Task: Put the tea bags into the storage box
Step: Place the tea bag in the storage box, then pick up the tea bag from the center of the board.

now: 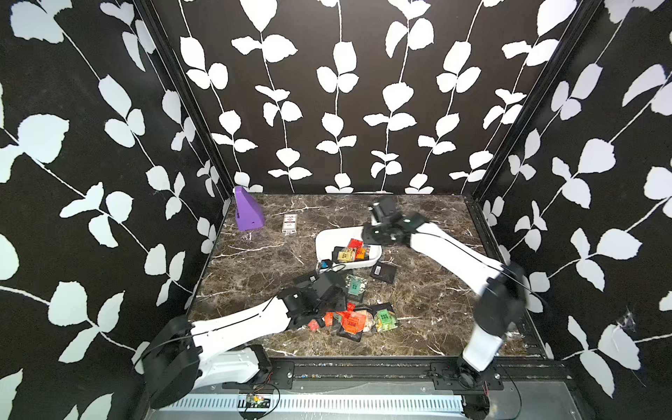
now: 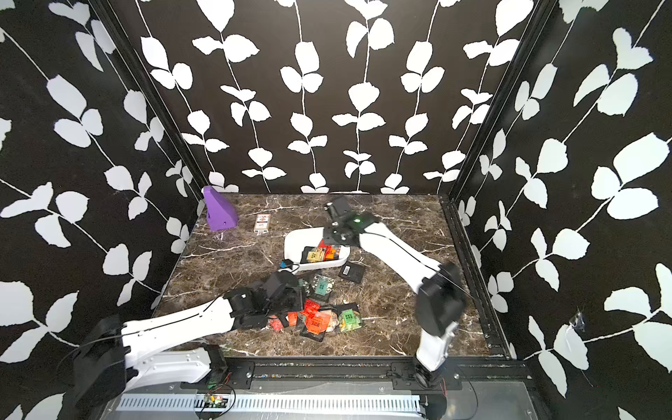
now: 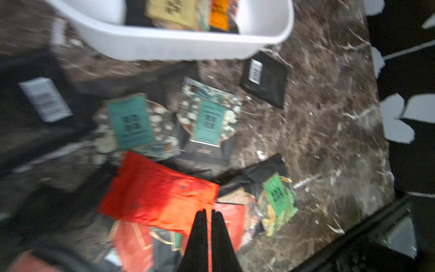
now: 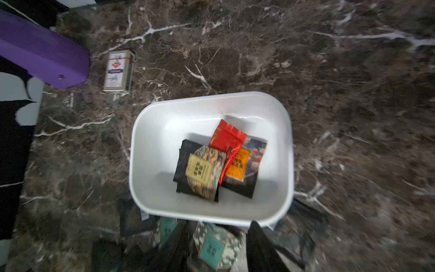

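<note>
Slotted white trunking (image 1: pixel 327 403) and a black metal rail (image 1: pixel 363 371) edge the front of the table (image 1: pixel 436 312), a glossy brown marble veined with white. Matt black panels (image 1: pixel 327 109) printed with white leaf vines wall it in. Flat foil tea bags (image 1: pixel 358 320) lie heaped near the front, and a few sit in the smooth, white, rounded storage box (image 1: pixel 327 240) mid-table. Left claw (image 3: pixel 209 212) is pressed together at the edge of a red-orange sachet (image 3: pixel 160 190); right claw (image 4: pixel 219 233) stands spread above the box.

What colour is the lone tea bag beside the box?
Black tea bag with a white barcode label; clearest in the left wrist view.
</note>
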Action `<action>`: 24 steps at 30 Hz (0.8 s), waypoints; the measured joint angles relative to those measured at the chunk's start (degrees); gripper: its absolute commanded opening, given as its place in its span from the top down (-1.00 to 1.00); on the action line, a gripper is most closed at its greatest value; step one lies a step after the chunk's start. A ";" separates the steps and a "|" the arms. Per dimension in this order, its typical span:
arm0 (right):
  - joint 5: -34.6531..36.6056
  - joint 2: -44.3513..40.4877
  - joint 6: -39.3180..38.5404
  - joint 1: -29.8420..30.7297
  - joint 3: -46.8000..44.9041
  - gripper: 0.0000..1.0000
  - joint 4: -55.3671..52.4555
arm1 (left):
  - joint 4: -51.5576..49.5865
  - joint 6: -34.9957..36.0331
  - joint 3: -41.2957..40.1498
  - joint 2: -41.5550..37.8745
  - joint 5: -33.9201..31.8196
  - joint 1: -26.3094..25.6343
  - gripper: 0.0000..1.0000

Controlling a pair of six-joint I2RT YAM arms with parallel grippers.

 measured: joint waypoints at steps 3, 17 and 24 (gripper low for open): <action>1.16 -13.57 0.66 -1.01 -9.55 0.13 0.76 | 2.03 0.02 3.50 5.07 3.15 -2.36 1.00; -0.72 -45.38 10.80 -1.73 -46.62 0.12 -4.24 | 2.71 1.25 13.84 23.41 14.16 -7.06 1.00; -5.95 -41.75 12.46 -0.44 -52.78 0.12 -0.74 | 0.07 2.29 17.51 27.91 15.30 -7.06 1.00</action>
